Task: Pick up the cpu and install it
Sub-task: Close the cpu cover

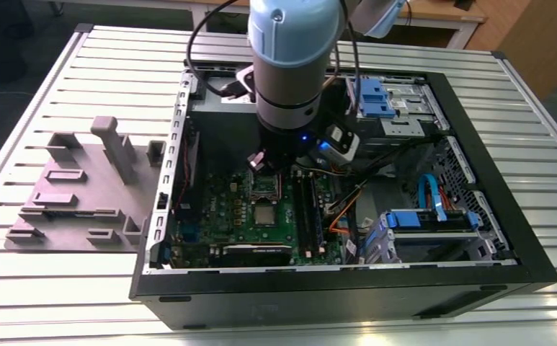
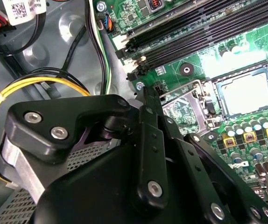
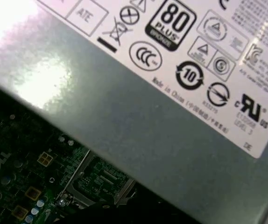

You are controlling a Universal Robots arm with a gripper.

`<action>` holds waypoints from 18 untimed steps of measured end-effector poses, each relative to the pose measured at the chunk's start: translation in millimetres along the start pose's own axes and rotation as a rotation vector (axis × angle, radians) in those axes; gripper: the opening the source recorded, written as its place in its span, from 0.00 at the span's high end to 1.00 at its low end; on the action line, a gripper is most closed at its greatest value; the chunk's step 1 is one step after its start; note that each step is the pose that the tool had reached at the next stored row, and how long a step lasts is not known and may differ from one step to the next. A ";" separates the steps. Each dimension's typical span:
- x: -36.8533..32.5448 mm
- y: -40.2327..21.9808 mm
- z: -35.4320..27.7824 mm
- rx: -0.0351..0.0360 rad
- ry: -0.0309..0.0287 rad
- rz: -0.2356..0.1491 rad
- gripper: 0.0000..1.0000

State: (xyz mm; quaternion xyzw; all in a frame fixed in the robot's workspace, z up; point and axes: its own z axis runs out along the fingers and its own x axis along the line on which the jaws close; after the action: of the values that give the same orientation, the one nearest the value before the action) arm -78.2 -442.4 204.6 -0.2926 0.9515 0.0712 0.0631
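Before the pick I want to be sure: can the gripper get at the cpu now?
Probably yes. The cpu lies uncovered on the green motherboard, with no cable across it, and the gripper hangs near the socket's open metal frame right beside it.

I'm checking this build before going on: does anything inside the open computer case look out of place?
One thing: the small silvery-grey square cpu sits in its socket on the green motherboard, but the socket's square metal frame is open beside it. Nothing appears spilled or broken.
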 end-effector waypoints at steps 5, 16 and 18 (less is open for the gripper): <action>1.5 1.1 -1.3 0.0014 -0.0018 0.000 0.90; 1.7 0.5 -10.7 0.0022 -0.0032 -0.001 0.90; 1.7 0.2 -12.5 0.0023 -0.0034 -0.001 0.90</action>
State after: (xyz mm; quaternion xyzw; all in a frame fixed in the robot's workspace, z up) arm -80.7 -445.3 216.6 -0.2927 0.9514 0.0706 0.0651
